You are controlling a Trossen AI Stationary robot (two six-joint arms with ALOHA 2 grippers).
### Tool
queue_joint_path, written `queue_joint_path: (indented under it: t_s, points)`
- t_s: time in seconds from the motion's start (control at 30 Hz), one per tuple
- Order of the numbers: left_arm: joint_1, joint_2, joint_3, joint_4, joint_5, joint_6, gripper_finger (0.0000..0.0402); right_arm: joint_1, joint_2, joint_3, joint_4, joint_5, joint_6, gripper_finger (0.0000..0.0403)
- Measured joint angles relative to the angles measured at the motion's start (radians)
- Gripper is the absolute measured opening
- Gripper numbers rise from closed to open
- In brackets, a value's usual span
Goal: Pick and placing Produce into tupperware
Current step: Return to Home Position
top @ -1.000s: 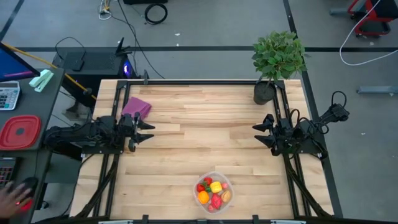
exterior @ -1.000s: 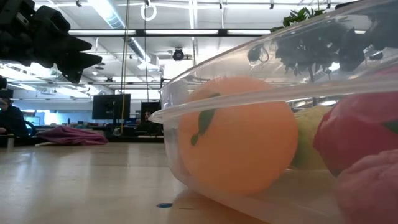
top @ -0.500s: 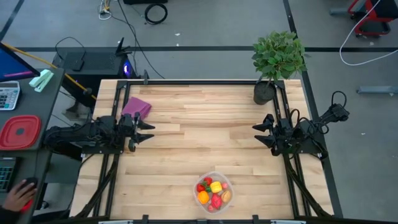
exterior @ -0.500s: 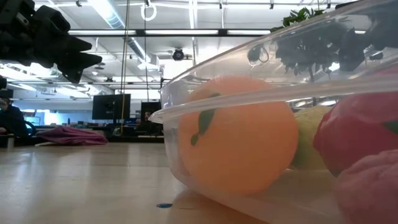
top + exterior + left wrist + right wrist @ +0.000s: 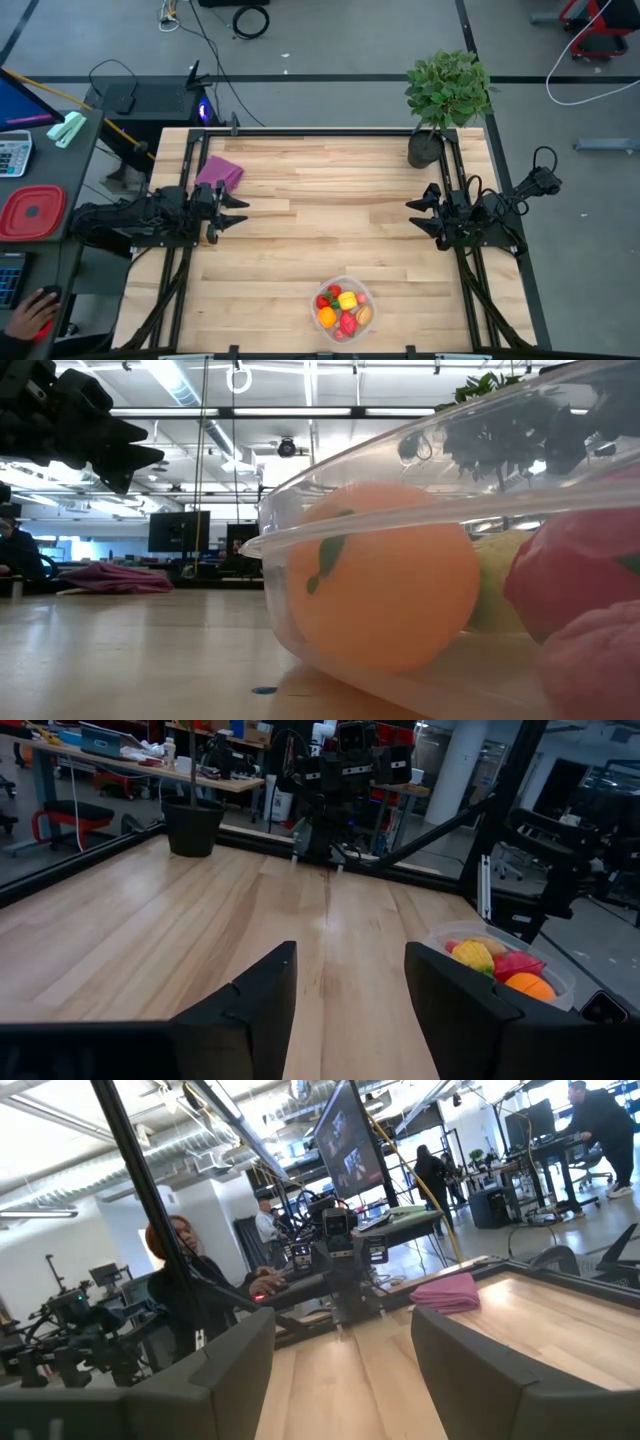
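- Left arm: matte black, built of chunky, boxy jointed links.
- Right arm: the same black build, with thin black cables looping off its outer side.
- Fingers: dark, broad, flat-faced wedges with angled edges, alike in both wrist views.

You're running this in an open-plan robotics lab that doubles as an office. Straight ahead of the right claw, a person sits at a workstation under a big hanging monitor, exposed ducts and strip lights, and another person stands at desks further back. Ahead of the left claw you get cluttered benches and a red chair. Behind that claw a dark desk holds a calculator, and cables trail over bare grey floor.
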Motion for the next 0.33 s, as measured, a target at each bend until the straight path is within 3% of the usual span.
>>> queue_joint_path:
  t_s: [0.33]
  points:
    - [0.0, 0.0, 0.0, 0.0, 0.0, 0.001, 0.0198, 0.0, 0.0, 0.0, 0.0, 0.0, 0.0, 0.0246]
